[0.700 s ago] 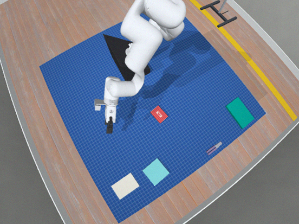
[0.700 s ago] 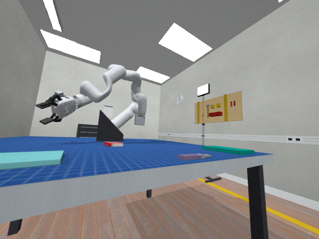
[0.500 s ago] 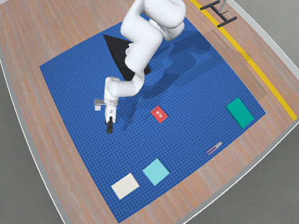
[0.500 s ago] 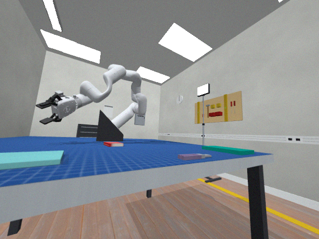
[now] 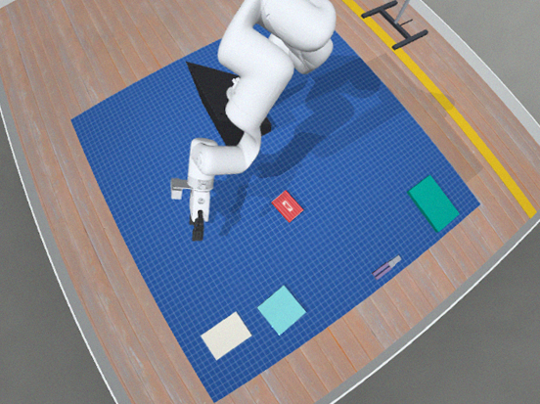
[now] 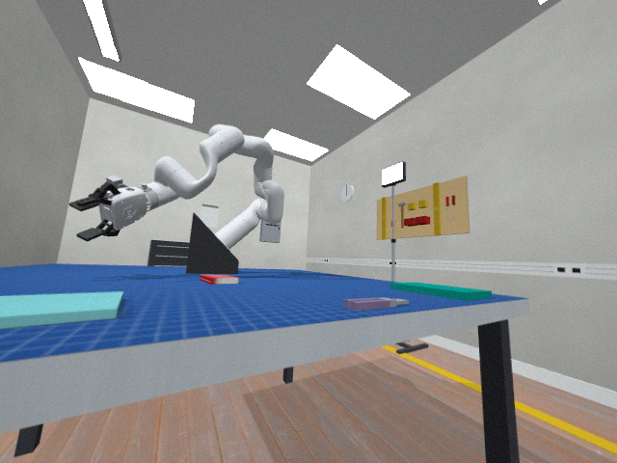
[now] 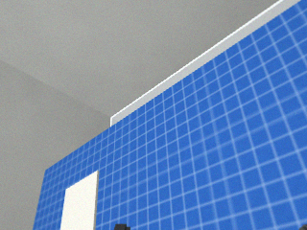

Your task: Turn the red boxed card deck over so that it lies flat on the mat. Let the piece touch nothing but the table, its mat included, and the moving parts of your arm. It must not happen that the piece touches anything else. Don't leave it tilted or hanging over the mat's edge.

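Note:
The red boxed card deck (image 5: 287, 205) lies flat on the blue mat (image 5: 270, 204) near its middle; it also shows in the exterior view (image 6: 219, 279). My gripper (image 5: 198, 229) is open and empty, held high above the mat and well to the left of the deck. In the exterior view the gripper (image 6: 85, 218) points sideways, far above the table. The wrist view shows only the mat (image 7: 216, 158) and a cream slab; the deck is out of sight there.
A black wedge (image 5: 221, 100) stands at the arm's base. A green slab (image 5: 433, 202) lies at the right, a purple tool (image 5: 385, 265) near the right edge, a cyan slab (image 5: 280, 309) and a cream slab (image 5: 225, 335) at the front.

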